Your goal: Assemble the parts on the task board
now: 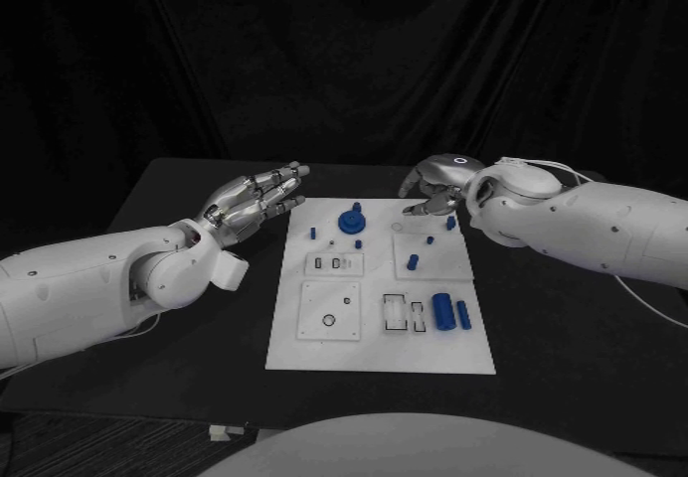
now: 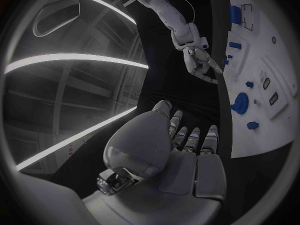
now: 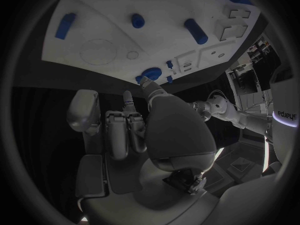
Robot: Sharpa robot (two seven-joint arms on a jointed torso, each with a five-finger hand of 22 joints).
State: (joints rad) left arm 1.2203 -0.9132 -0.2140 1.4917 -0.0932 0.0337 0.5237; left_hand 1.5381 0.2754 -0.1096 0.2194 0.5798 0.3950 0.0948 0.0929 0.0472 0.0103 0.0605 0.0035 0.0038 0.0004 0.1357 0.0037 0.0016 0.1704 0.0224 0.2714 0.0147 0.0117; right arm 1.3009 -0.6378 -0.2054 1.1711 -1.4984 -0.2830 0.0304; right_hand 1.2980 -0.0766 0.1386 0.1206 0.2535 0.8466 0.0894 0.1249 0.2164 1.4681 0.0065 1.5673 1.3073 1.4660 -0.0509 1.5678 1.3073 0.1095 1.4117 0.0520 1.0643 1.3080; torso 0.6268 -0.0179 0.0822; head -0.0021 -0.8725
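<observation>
The white task board (image 1: 380, 343) lies in the middle of the black table. A blue round knob (image 1: 351, 221) stands near its far edge, with small blue pieces (image 1: 413, 262) to its right. Two blue cylinders (image 1: 444, 310) lie side by side near the right edge. My left hand (image 1: 258, 204) hovers off the board's far left corner, fingers stretched out and apart, holding nothing. My right hand (image 1: 433, 191) hangs over the far right corner, fingers pointing down at the board, nothing in them. The left wrist view shows the right hand (image 2: 201, 65) beside the board (image 2: 269, 60) and the knob (image 2: 240, 103).
Rectangular recessed plates (image 1: 333, 310) and slots (image 1: 395, 310) sit in the board's near half. Bare black table (image 1: 172, 199) surrounds the board on both sides. A black curtain hangs behind the table.
</observation>
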